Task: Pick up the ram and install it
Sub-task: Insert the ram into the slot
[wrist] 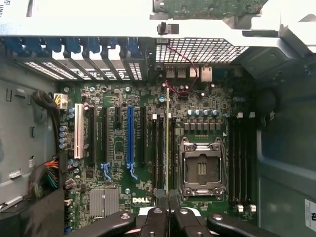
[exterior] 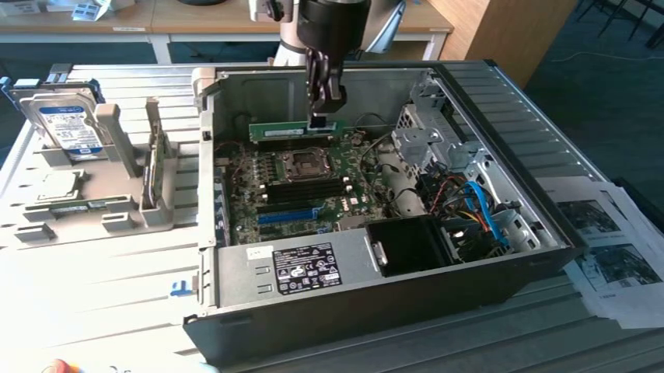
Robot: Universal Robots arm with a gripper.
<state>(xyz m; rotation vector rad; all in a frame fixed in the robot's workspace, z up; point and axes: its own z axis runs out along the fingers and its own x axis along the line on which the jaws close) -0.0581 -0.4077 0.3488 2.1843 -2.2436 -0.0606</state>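
Up close, the black two-finger gripper (wrist: pixel 167 198) is pinched nearly closed on the long, thin green ram stick (exterior: pixel 285 133), so pick-up is done. It hangs edge-down over the dark memory slots (wrist: pixel 159 148) beside the square metal processor socket (wrist: pixel 201 169), not seated yet. Grey ribbed steel case (exterior: pixel 529 140) beyond.

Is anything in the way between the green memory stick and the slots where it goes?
Nothing visible is. The fingers hold the memory stick above the empty black slots on the motherboard, with open space between. A thin red wire loops near one end of the slots but doesn't cross them.
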